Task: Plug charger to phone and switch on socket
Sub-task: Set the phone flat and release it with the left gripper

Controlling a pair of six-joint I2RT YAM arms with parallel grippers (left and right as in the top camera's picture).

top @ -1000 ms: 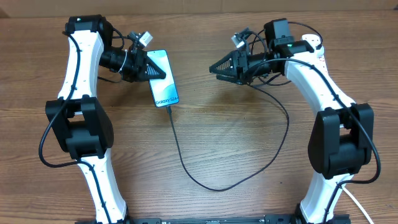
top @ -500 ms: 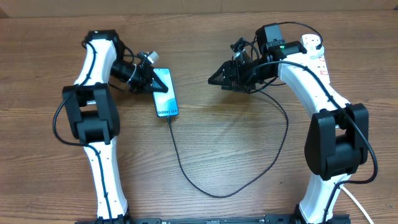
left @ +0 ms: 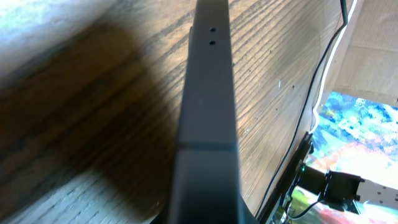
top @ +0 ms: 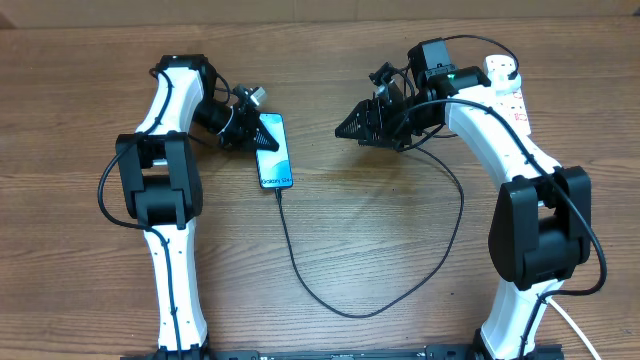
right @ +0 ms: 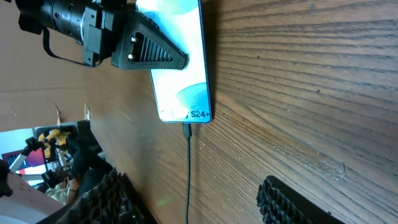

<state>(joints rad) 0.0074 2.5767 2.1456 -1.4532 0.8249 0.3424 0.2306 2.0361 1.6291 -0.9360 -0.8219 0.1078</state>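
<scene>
The left arm rises from the desk's [top: 380, 230] near edge, runs toward the far edge and bends at the wrist toward the middle. Its left fingers [top: 275, 140] are clenched together with the phone between them, and their dark wedge lies over the far part of the phone [top: 277, 165]. The right arm climbs from the near right corner, arches along the right edge and turns inward. The right fingers [top: 345, 127] point at the phone from well apart, spread wide and empty.

The phone lies flat, left of centre and nearer the far edge, its blue screen lit and showing dark lettering. The charger [right: 188, 180] has its tip at the phone's near end. The thin black cable runs toward the near edge, loops round and heads back under the right arm. The socket [top: 503, 68] sits at the far right corner, partly hidden by that arm; its switches cannot be made out.
</scene>
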